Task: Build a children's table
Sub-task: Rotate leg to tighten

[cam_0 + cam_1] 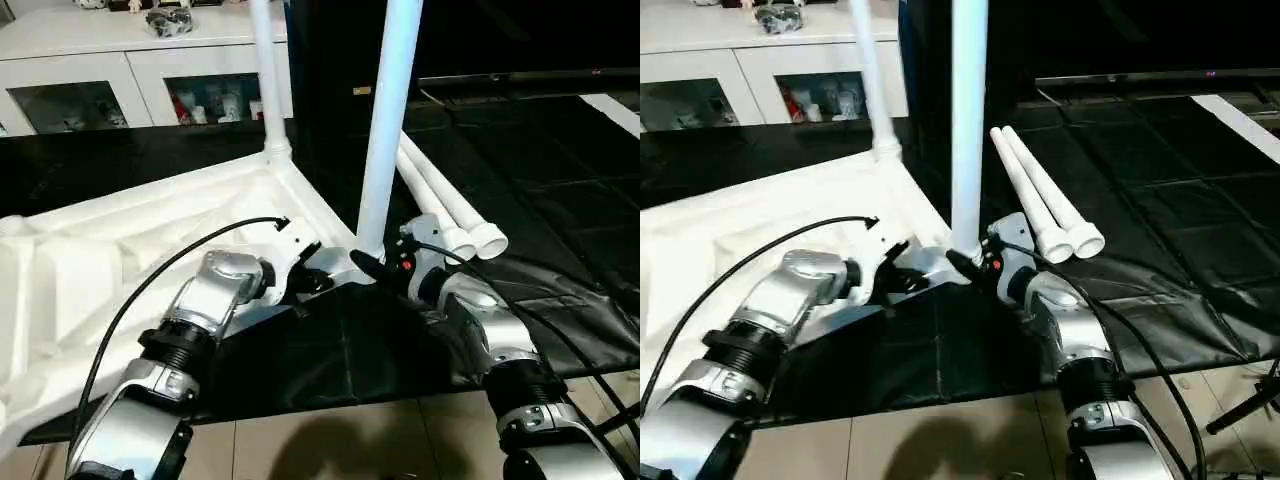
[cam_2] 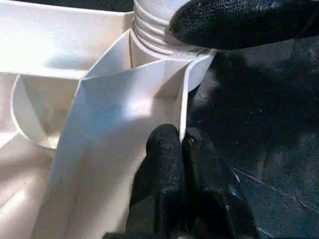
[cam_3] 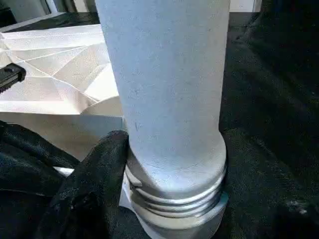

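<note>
The right gripper (image 1: pixel 372 266) clamps the base of an upright leg (image 1: pixel 388 120) at the tabletop's (image 1: pixel 120 250) near corner socket (threads still showing). The left gripper (image 2: pixel 182 149) pinches the tabletop's rim beside it. A second leg (image 1: pixel 266 80) stands at the far corner; two spare legs (image 1: pixel 450 215) lie right.

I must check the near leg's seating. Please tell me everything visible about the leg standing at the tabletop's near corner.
The near leg is a white, smooth plastic tube standing upright in the tabletop's corner socket. Its threaded base still shows ridges above the socket rim. The right gripper closes around its base; the left gripper pinches the tabletop's rim beside it.
</note>
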Motion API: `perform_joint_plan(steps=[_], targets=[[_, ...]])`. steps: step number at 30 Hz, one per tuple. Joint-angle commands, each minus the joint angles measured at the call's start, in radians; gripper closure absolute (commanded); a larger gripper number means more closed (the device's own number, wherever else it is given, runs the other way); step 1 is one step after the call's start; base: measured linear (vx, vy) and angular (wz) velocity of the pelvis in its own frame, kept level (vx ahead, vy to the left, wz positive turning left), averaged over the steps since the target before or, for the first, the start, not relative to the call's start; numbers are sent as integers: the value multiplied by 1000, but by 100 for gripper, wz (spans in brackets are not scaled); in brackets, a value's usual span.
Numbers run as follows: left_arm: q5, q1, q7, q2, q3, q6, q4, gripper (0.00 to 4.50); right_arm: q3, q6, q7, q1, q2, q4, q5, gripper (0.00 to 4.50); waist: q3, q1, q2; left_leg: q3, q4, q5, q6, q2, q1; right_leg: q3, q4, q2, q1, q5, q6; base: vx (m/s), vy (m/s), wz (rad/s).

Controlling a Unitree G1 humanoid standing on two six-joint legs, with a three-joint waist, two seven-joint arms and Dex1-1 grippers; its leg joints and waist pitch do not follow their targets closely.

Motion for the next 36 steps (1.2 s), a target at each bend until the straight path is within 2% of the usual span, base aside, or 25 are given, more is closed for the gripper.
perform_joint_plan(steps=[1,2,3,5,9,10,13,14,17,21,23,26,28,30,36], targets=[[-11,-3,43,-4,21,-38,-58,450,61,-1,62,13,36,10,-8,152,-75,4,-7,10,-67,-197,71,-12,-6,27,-67,-20,66,-244,-218,0,0,0],[-10,0,41,-3,20,-41,-61,450,58,-3,63,12,33,12,-8,152,-76,4,-7,11,-67,-189,74,-12,-6,28,-66,-20,67,-229,-222,0,0,0],[-9,4,39,-1,18,-42,-64,450,55,-7,63,12,29,14,-8,131,-77,3,-7,12,-64,-169,82,-12,-7,28,-62,-18,67,-194,-232,0,0,0],[-5,13,31,7,12,-53,-70,450,48,-6,78,14,15,10,6,112,-75,3,-5,13,-65,-170,88,-11,-5,28,-61,-18,66,-183,-243,0,0,0],[0,29,-12,38,-14,-89,-74,450,41,-18,144,19,-33,-13,29,86,-73,5,-5,13,-67,-207,85,-10,-4,28,-67,-19,67,-227,-235,0,0,0],[-1,32,-20,43,-16,-93,-74,450,42,-23,158,20,-42,-16,31,67,-73,5,-4,13,-67,-208,84,-10,-4,28,-66,-19,67,-227,-233,0,0,0],[-4,43,-74,73,-28,-140,-70,450,36,-49,266,20,-103,-29,50,55,-73,7,-2,13,-66,-210,87,-10,-3,28,-65,-20,67,-217,-238,0,0,0],[-4,44,-80,76,-29,-146,-69,450,36,-51,277,20,-109,-31,52,31,-74,7,-4,13,-66,-212,89,-10,-3,28,-66,-19,68,-218,-238,0,0,0],[-16,50,-132,95,-36,-167,-70,450,40,-66,358,17,-155,-36,61,13,-73,7,-6,14,-65,-213,93,-9,-5,29,-64,-19,68,-216,-244,0,0,0],[-33,59,-223,129,-61,-224,-70,450,57,-73,469,4,-215,-36,66,6,-73,12,-7,15,-63,-200,101,-8,-6,28,-62,-19,68,-211,-250,0,0,0],[-32,60,-238,136,-67,-237,-70,450,61,-72,485,0,-223,-35,66,6,-74,17,-5,16,-63,-199,101,-6,-2,28,-61,-19,65,-211,-253,0,0,0],[-24,66,-343,181,-110,-290,-68,450,110,-58,619,-24,-280,-33,60,6,-72,24,-7,17,-64,-218,100,-4,0,28,-62,-19,64,-232,-252,0,0,0],[-22,67,-369,191,-119,-303,-67,450,122,-61,645,-31,-289,-29,55,6,-72,31,-6,17,-64,-217,97,-2,2,30,-60,-19,61,-226,-254,0,0,0],[-19,67,-399,202,-131,-318,-69,450,138,-72,670,-39,-294,-24,44,6,-73,33,-12,18,-64,-211,94,-2,2,31,-58,-20,61,-217,-258,0,0,0],[-21,66,-492,230,-175,-355,-85,450,200,-97,737,-53,-291,-17,18,6,-73,41,-13,18,-65,-199,91,0,2,32,-54,-21,62,-212,-258,0,0,0]])
